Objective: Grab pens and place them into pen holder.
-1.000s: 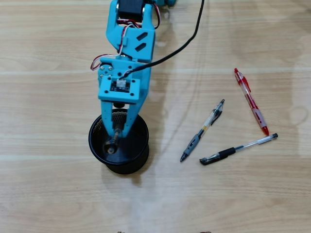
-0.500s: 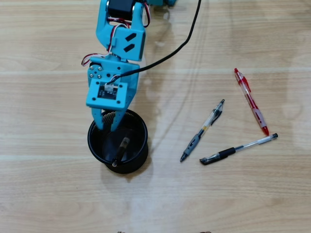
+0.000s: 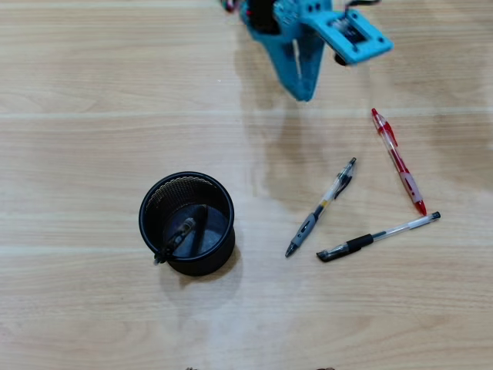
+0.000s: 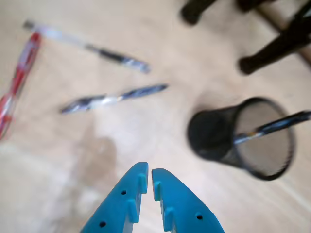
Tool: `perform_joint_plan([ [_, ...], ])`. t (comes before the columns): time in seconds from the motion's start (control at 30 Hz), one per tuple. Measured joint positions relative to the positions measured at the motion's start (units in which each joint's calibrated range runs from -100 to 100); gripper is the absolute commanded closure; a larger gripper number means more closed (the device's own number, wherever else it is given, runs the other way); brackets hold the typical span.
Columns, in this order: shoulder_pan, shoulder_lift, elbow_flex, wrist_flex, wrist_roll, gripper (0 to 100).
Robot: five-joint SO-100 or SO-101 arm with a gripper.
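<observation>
From my wrist view the blue gripper (image 4: pixel 147 175) sits nearest, its two fingers nearly together with only a thin slit between them, pinching nothing and hanging over bare wooden table (image 4: pixel 58 160). Just beyond it and to the right stands the black mesh pen holder (image 4: pixel 218 141), with one pen (image 4: pixel 272 127) leaning inside and poking past its rim. Farther out than the holder, to its left, I see three loose pens lying flat: a grey-tipped pen (image 4: pixel 114 98) nearest the holder, a black pen (image 4: pixel 92 47) beyond it, and a red pen (image 4: pixel 17 87) at the left edge, partly cut off. Everything here is blurred, so I can't read pen details. Only this camera shows dark furniture legs (image 4: pixel 272 48) past the holder. My overhead view alone shows the holder's floor (image 3: pixel 204 227), and there the arm (image 3: pixel 296 35) is cropped by the top edge.
</observation>
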Motion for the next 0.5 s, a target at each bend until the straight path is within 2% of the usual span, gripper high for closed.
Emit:
perform_joint_plan([
  [0.07,-3.29,4.06,-0.09,6.72,-1.46,92],
  [0.2,-12.41,13.88,-2.48,7.84,-6.94,71],
  [0.37,-23.13,26.83,-6.99,-3.01,-14.45,73],
  [0.5,-26.68,35.46,-10.18,-13.87,-15.86,73],
])
